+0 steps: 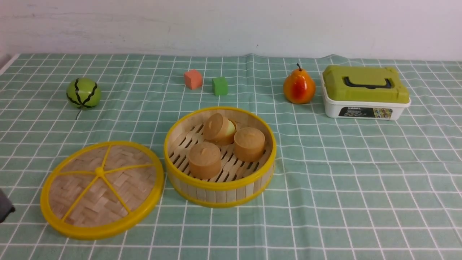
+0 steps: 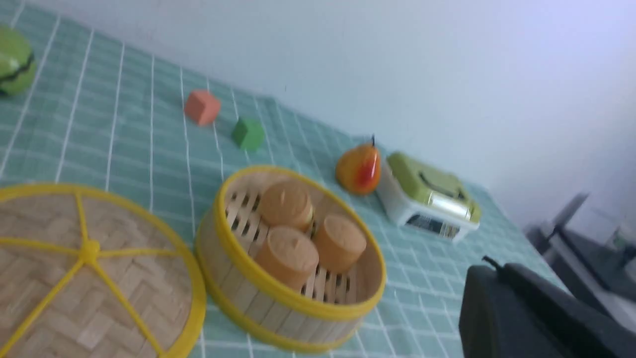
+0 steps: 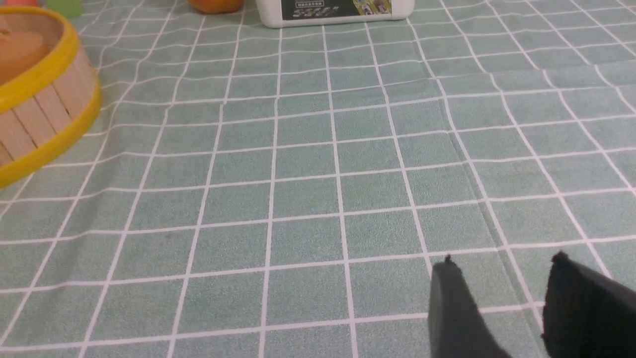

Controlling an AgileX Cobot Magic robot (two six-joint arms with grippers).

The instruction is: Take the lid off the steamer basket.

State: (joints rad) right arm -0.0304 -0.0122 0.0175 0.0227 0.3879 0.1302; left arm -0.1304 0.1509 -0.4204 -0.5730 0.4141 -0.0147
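The lid (image 1: 101, 189), a woven bamboo disc with a yellow rim and spokes, lies flat on the cloth to the left of the steamer basket (image 1: 220, 187). It also shows in the left wrist view (image 2: 89, 278). The basket (image 2: 278, 308) stands uncovered with three brown round buns (image 1: 204, 159) inside. My left gripper (image 2: 497, 268) hangs above the table near the lid and basket, its fingers together and empty; only a dark corner shows at the front view's left edge (image 1: 4, 208). My right gripper (image 3: 502, 258) is open and empty over bare cloth, right of the basket (image 3: 44, 114).
A green watermelon ball (image 1: 83, 93) sits at the back left. An orange cube (image 1: 193, 79), a green cube (image 1: 219, 86), a pear (image 1: 299, 87) and a white box with an olive-green lid (image 1: 365, 92) stand along the back. A checked green cloth (image 1: 343, 173) covers the table.
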